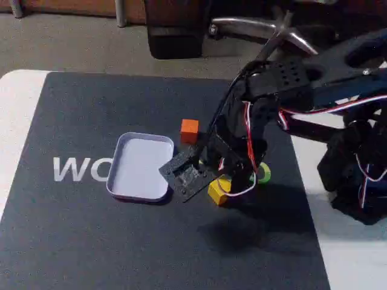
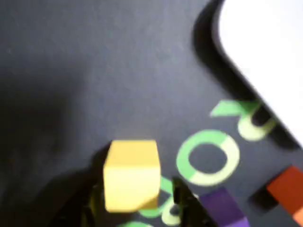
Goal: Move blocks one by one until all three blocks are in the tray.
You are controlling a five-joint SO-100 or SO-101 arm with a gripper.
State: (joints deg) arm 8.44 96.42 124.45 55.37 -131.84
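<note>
Right now, on the fixed view, I see my arm (image 1: pixel 284 90) reaching in from the right over the dark mat (image 1: pixel 91 241) that covers the white counter (image 1: pixel 18 103). The jaws (image 1: pixel 208 181) hang low, just right of the tray (image 1: pixel 140 192), and the yellow block (image 1: pixel 217 191) sits at their tips. From this angle I cannot tell whether it is lifted or resting on the mat. The orange block (image 1: pixel 189 130) stands on the mat just beyond the tray's far right corner, apart from it. The tray itself lies near the white lettering (image 1: pixel 75 169) printed on the mat, with nothing inside it. A bit of green print (image 1: pixel 263 175) peeks out beside the arm.

Switching to the wrist view, the yellow block (image 2: pixel 131 174) sits between the two dark fingers (image 2: pixel 182 198) at the bottom edge; the picture is blurred, so I cannot tell whether the jaws are clamped on it or merely close around it. To its right I see green lettering (image 2: pixel 208 158) on the mat, a purple block (image 2: pixel 225 208) at the lower edge, and the orange block (image 2: pixel 289 187) in the lower right corner. The tray's pale corner (image 2: pixel 265 42) fills the upper right.
</note>
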